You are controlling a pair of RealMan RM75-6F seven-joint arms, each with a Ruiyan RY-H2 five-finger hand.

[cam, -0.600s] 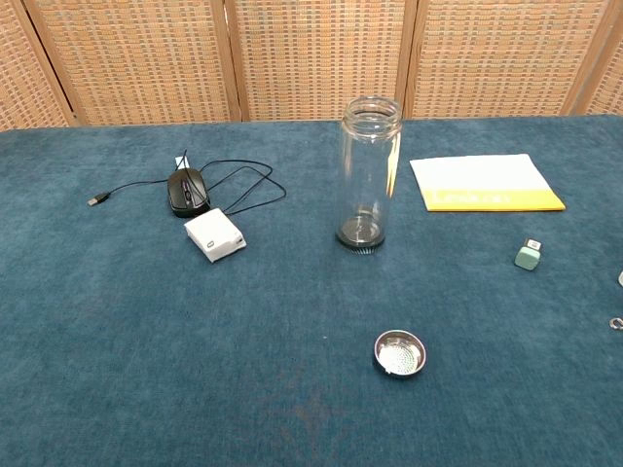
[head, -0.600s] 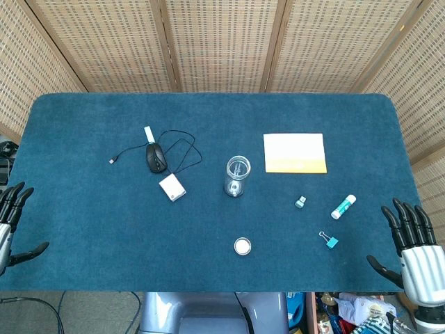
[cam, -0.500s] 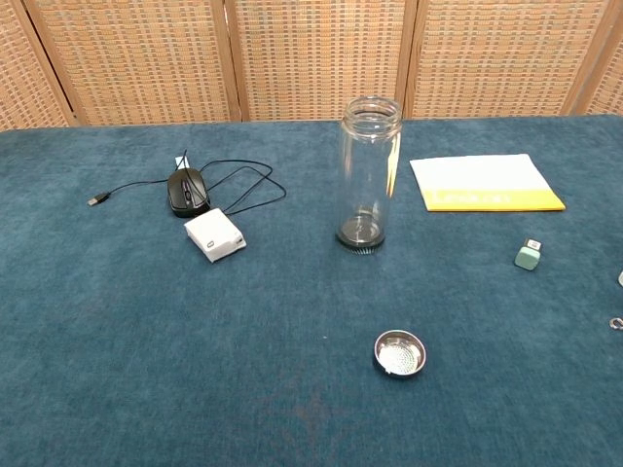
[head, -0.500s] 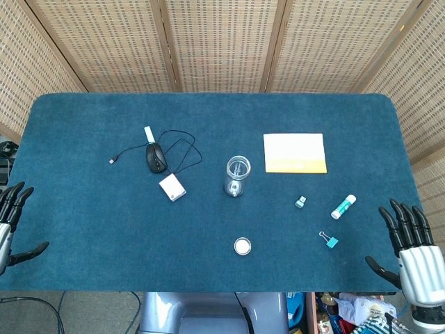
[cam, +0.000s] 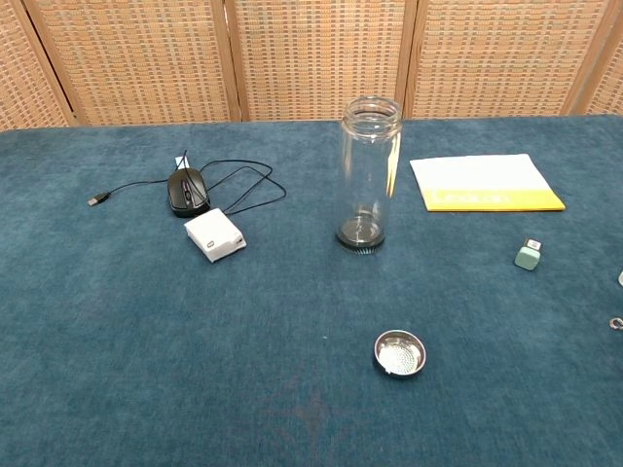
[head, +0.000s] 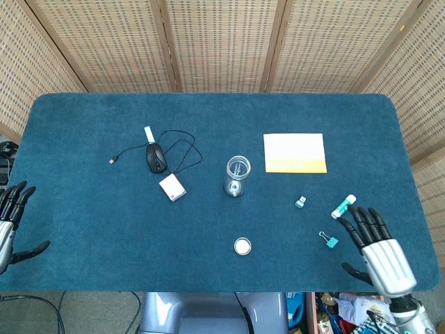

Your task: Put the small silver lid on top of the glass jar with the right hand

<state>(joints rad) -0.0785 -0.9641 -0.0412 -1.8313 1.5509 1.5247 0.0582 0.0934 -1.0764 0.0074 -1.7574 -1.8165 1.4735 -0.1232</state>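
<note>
A tall clear glass jar (head: 237, 176) (cam: 369, 175) stands upright and uncovered near the middle of the blue table. The small silver lid (head: 242, 245) (cam: 400, 352) lies on the cloth in front of it, hollow side up. My right hand (head: 377, 249) is open with fingers spread, over the table's front right, well to the right of the lid and holding nothing. My left hand (head: 10, 225) hangs open over the table's left edge. The chest view shows neither hand.
A black mouse (head: 156, 157) with its cable and a white box (head: 172, 188) lie left of the jar. A yellow-and-white booklet (head: 295, 152) lies at the right. A small green block (head: 300, 202), a glue stick (head: 343, 205) and a blue binder clip (head: 329, 240) lie near my right hand.
My right hand has moved left from the table's right edge, over the cloth beside the binder clip. The left hand, jar and lid have not moved.
</note>
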